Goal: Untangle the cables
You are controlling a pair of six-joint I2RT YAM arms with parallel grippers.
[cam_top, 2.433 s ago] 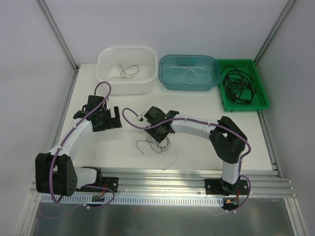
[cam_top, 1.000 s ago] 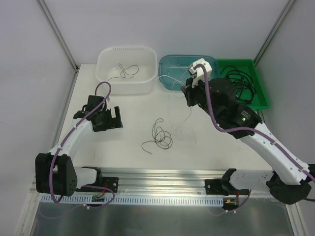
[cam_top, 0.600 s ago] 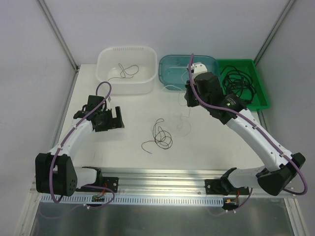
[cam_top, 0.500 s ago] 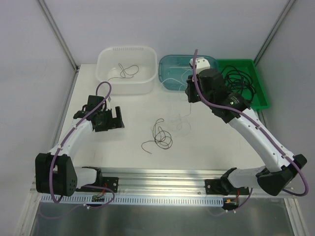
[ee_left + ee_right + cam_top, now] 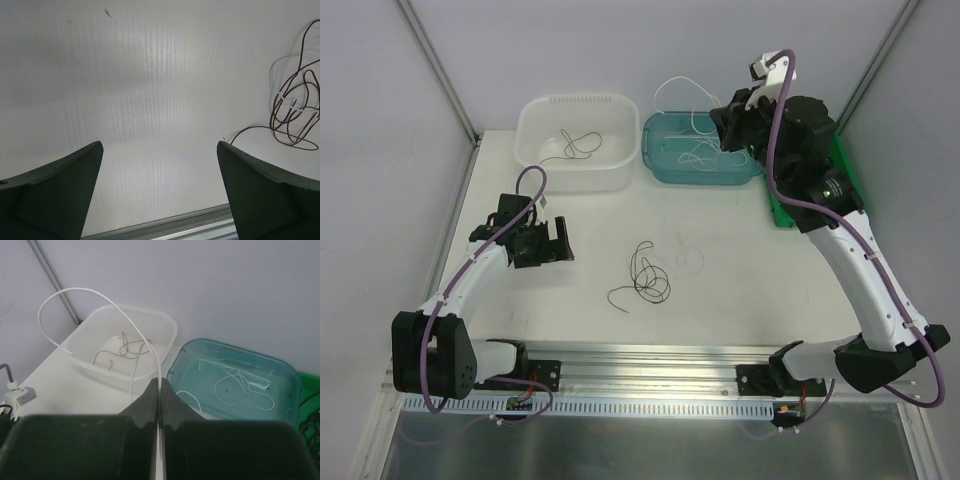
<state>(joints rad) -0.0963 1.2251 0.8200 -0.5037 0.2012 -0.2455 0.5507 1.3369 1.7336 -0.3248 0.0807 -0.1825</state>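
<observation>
One white cable (image 5: 80,288) in right tool (image 5: 159,383)

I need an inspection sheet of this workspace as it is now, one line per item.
Surface: white table, finely ribbed, a few tiny dark specks.
Job's things: brown wiry cable lying mid-table; white cable held in the air near the teal bin; second white cable inside it; dark cable in the white tub.
Clutter: nothing seen.
Grippers: left gripper jaws apart, empty; right gripper jaws shut on the white cable.
Cables: purple hoses run along both arms.
Surroundings: green tray mostly hidden behind the right arm; grey walls.
</observation>
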